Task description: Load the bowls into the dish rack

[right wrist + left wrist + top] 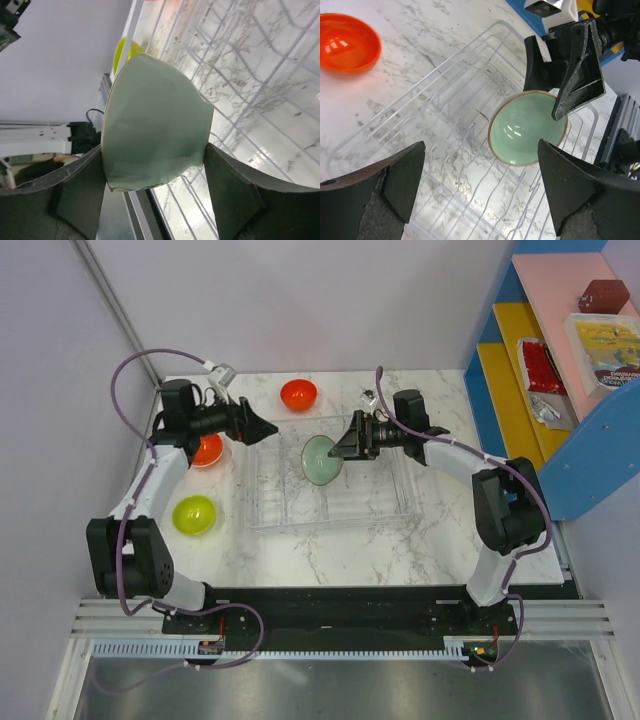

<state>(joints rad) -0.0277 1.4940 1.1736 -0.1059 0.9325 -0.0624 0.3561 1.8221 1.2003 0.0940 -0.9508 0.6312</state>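
Over the dish rack [290,502], green bowl [320,461] in right tool [340,446]

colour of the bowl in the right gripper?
Pale green bowl, thin tan rim; shows best in the left wrist view.

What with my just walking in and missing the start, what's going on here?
The right claw grips a pale green bowl on edge over the dish rack. The left claw hangs open at the rack's left end, holding nothing. One orange bowl, a second orange bowl and a yellow-green bowl wait on the table outside the rack.
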